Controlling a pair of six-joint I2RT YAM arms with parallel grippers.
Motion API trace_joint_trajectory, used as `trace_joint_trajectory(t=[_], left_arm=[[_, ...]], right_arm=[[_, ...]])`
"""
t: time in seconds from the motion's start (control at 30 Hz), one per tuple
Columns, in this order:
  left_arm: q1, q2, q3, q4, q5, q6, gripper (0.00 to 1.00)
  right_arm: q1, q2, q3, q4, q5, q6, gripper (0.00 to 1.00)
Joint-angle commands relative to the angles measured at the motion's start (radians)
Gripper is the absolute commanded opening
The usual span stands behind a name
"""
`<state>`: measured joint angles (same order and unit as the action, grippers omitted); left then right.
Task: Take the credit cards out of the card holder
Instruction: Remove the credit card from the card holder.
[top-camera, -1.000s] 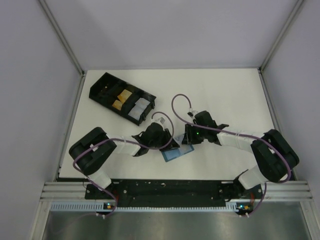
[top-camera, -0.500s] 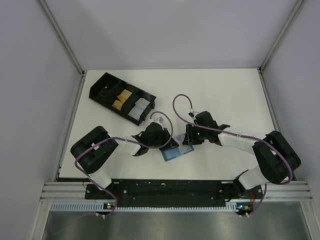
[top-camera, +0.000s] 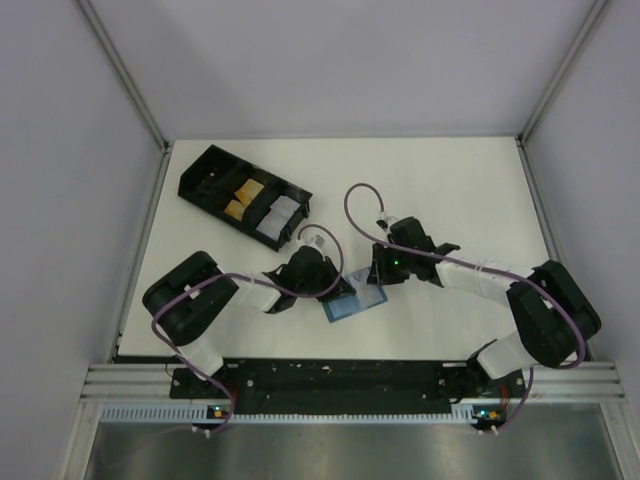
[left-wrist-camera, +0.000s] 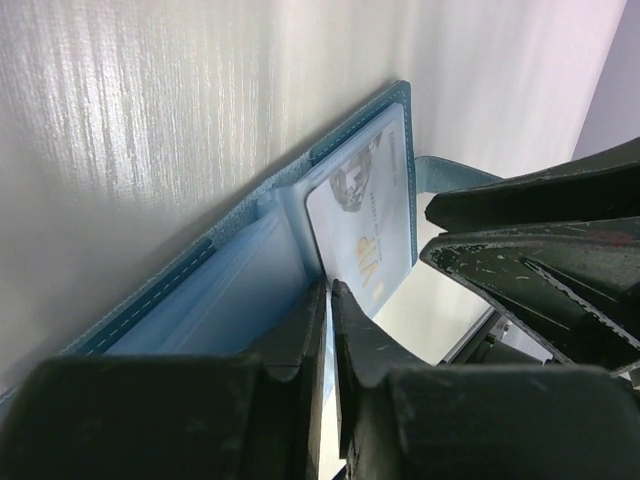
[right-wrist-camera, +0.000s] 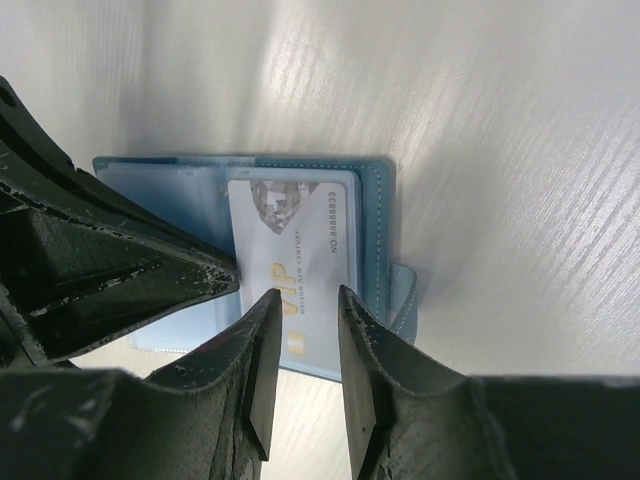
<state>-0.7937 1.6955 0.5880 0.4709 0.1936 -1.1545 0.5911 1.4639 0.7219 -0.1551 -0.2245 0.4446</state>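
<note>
The card holder (top-camera: 355, 303) is lying open and flat on the white table (top-camera: 450, 180), near its front edge and midway between the two arms, pale inner panels facing up and its small tab (right-wrist-camera: 405, 290) sticking out at one side. A white credit card (right-wrist-camera: 290, 230) marked VIP is sitting in one pocket, not yet drawn out.

The left gripper (left-wrist-camera: 328, 290) is coming in low along the panel, its jaws pressed almost together on the card's edge. It appears to be nipping that thin edge, the only part a flat card offers for a pull. The right gripper (right-wrist-camera: 303, 300) is poised over the same panel with its jaws partly spread and nothing between them, straddling the card's printed end, probably to steady the light wallet so it is not dragged along. Whether it is actually pressing down cannot be told.

Well apart, at the far left of the table, a black compartmented tray (top-camera: 215, 180) is waiting, a likely place for freed cards.
</note>
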Motion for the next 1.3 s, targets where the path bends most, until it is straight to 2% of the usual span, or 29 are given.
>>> trace_joint_trajectory(t=[0.0, 0.27, 0.37, 0.6, 0.77, 0.9, 1.1, 1.27], left_arm=[[0.005, -0.007, -0.016, 0.020, -0.014, 0.001, 0.13], [0.005, -0.013, -0.016, 0.037, -0.008, 0.003, 0.24], [0.005, -0.011, -0.010, 0.040, -0.002, 0.003, 0.25], [0.005, 0.000, -0.007, 0.058, 0.009, -0.001, 0.25], [0.005, -0.005, -0.008, 0.071, 0.012, -0.004, 0.15], [0.005, -0.005, -0.013, 0.080, 0.012, -0.007, 0.01], [0.005, -0.010, -0.017, 0.074, 0.010, -0.007, 0.00], [0.005, -0.013, -0.027, 0.069, 0.004, -0.007, 0.00]], right_arm=[[-0.013, 0.035, 0.048, 0.011, 0.008, -0.026, 0.29], [-0.013, 0.058, 0.014, 0.014, -0.004, -0.026, 0.22], [-0.013, 0.058, -0.002, 0.023, -0.047, -0.021, 0.18], [-0.013, 0.056, -0.025, 0.043, -0.087, -0.001, 0.17], [-0.013, 0.059, -0.030, 0.045, -0.073, 0.002, 0.16], [-0.013, 0.065, -0.035, 0.039, -0.049, 0.003, 0.13], [-0.013, 0.041, -0.039, 0.019, 0.016, 0.008, 0.11], [-0.013, 0.018, -0.007, 0.003, 0.051, -0.004, 0.17]])
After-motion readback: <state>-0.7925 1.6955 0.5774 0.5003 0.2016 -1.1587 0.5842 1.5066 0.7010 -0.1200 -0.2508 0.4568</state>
